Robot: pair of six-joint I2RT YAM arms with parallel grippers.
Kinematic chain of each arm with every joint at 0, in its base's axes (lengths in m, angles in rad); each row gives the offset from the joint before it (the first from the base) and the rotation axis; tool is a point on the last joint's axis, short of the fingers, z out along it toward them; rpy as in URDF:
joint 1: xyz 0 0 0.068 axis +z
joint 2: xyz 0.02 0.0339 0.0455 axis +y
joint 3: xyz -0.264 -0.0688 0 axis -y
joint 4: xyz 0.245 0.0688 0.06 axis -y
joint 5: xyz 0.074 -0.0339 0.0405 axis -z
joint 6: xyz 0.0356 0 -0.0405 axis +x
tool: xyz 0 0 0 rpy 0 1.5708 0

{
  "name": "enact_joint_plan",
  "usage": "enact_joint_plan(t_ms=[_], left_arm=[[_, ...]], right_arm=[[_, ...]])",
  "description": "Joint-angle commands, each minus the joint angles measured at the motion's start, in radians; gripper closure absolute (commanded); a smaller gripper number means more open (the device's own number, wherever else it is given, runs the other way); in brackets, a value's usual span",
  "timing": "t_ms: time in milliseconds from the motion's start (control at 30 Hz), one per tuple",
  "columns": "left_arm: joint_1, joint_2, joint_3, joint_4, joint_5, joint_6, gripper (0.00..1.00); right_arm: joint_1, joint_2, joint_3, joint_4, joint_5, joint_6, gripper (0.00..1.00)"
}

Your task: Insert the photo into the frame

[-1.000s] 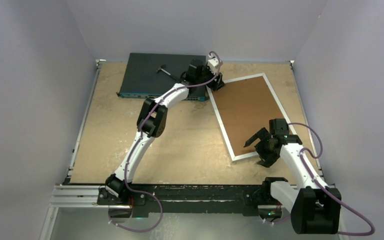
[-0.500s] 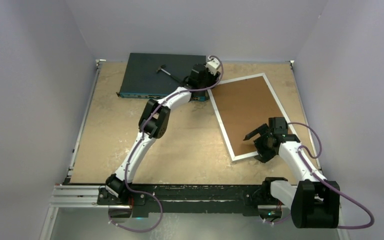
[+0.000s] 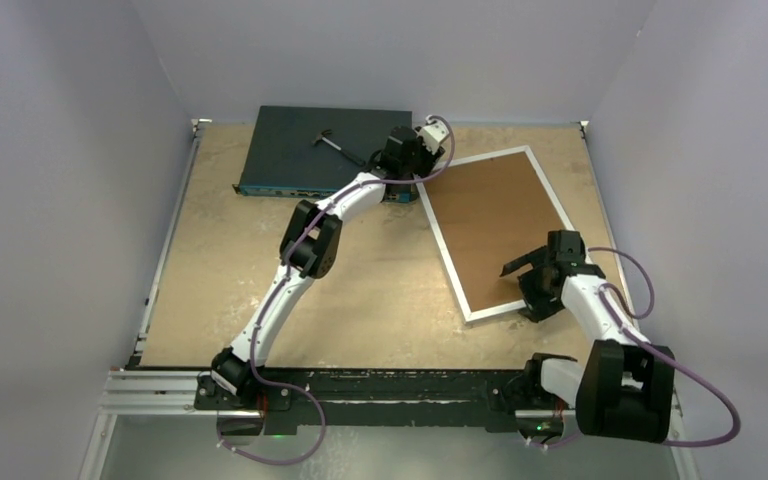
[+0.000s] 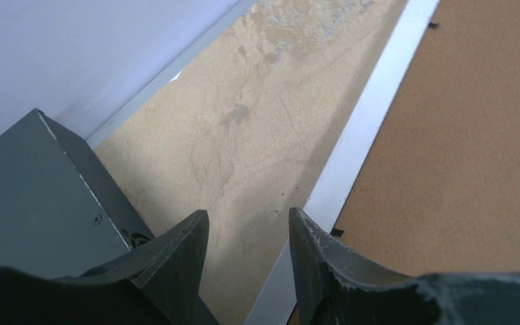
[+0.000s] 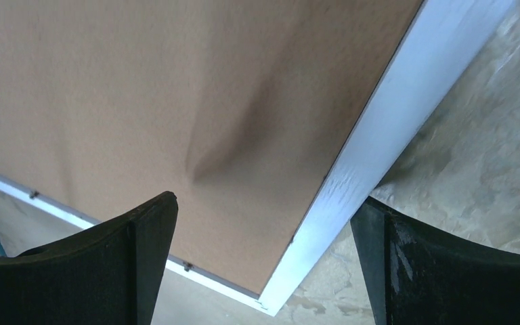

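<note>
A large picture frame (image 3: 441, 243) lies face down on a pale chipboard table (image 3: 360, 280). Its thin white border surrounds a plain brown backing board (image 3: 495, 225). The frame's long axis runs from the far side of the table toward the robot, slanting to the robot's right as it comes nearer.

The photo is not visible in any view. Whether it lies under the board cannot be told.

The left tool (image 3: 424, 162) hangs at the frame's far left corner. In its wrist view, the fingers (image 4: 188, 237) are apart by a modest gap and hold nothing. The white border runs away from just under the right-hand finger. Small dark clips show at the board's edge.

The right tool (image 3: 526, 288) hangs over the frame's near left corner. It is spread wide and empty. In its wrist view, the border and one corner of the frame lie between the two fingers (image 5: 150, 223). A soft dark crease or shadow marks the board.

Each arm is closest to its own corner, and the two corners are at the two ends of the same long side. The board sits inside the frame, so the next move probably depends on freeing it at those edges.

A dark flat network switch (image 3: 300, 150) lies just beyond the frame's far left corner, close beside the left tool. Plain pale walls enclose the table on three sides, and the right wall stands near the frame's right edge.
</note>
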Motion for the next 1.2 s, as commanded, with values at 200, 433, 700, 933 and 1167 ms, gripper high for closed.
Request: enact_joint_plan(t_ms=[200,433,700,933,1167], left_arm=[[-0.005,0.024,0.002,-0.308,0.196,0.129,0.57],[-0.006,0.001,-0.056,-0.342,0.306,0.126,0.60],[-0.008,-0.039,-0.112,-0.404,0.439,0.154,0.66],[-0.010,-0.032,-0.113,-0.463,0.529,0.146,0.67],[-0.021,-0.059,-0.191,-0.459,0.609,0.085,0.68]], right_arm=[[-0.178,0.119,0.173,0.148,0.148,-0.122,0.01],[-0.204,0.217,0.247,0.233,0.215,-0.130,0.04],[-0.223,0.330,0.337,0.262,0.290,-0.155,0.03],[-0.259,0.380,0.378,0.250,0.369,-0.198,0.02],[-0.216,0.284,0.368,0.282,0.402,-0.273,0.03]])
